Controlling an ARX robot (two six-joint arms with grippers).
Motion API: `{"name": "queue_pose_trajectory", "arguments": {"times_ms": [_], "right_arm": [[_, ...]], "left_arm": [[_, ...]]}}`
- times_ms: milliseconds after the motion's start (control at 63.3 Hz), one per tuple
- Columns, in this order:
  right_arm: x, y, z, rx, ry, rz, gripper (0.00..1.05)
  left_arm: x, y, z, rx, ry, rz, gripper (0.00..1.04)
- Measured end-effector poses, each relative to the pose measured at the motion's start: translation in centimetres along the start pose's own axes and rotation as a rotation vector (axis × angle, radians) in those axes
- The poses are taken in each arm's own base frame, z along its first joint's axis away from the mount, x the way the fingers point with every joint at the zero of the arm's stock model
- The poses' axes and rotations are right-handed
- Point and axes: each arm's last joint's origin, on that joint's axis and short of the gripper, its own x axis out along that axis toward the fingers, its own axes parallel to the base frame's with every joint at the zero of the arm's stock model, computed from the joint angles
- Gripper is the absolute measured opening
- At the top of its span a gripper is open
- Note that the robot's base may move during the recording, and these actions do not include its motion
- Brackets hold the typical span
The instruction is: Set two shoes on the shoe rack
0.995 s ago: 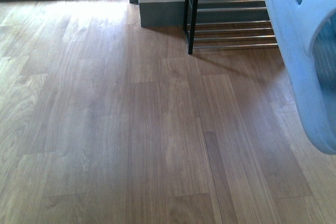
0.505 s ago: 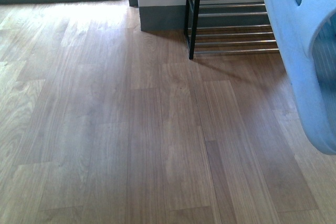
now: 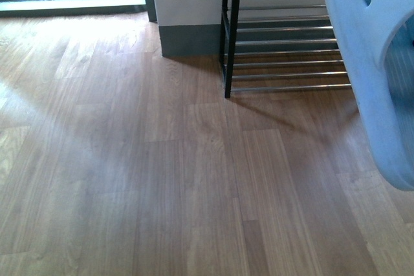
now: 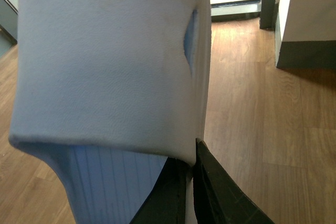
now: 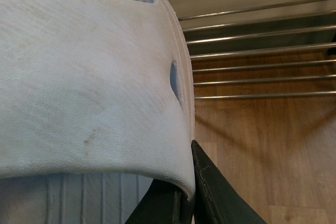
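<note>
Approaching the shoe rack [image 3: 284, 43] with one pale slide clamped in each gripper.

Front view: the rack sits larger and lower in frame than a second ago and shows more tiers, so the base has rolled nearer. The right slide [image 3: 372, 63] hangs at near right above the wood floor [image 3: 162, 179], not yet on a bar.
Left wrist view: the left gripper [image 4: 190, 156] is clenched on the strap edge of the left slide [image 4: 105, 66], which is held off the floor. No rack is in sight.
Right wrist view: the right gripper [image 5: 189, 171] is clenched on the right slide's strap edge, with the chrome bars just beyond it. Placing looks close.
No brand or writing is legible.
</note>
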Motion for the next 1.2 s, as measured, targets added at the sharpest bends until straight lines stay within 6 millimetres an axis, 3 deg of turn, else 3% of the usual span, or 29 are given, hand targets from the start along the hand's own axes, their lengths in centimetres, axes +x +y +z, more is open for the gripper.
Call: {"name": "queue_pose_trajectory", "arguments": {"times_ms": [1200], "right_arm": [[-0.01,-0.12,-0.02,0.002,0.001,-0.007,0.01]], "left_arm": [[0.01,-0.05,-0.06,0.003,0.002,-0.003,0.02]]}}
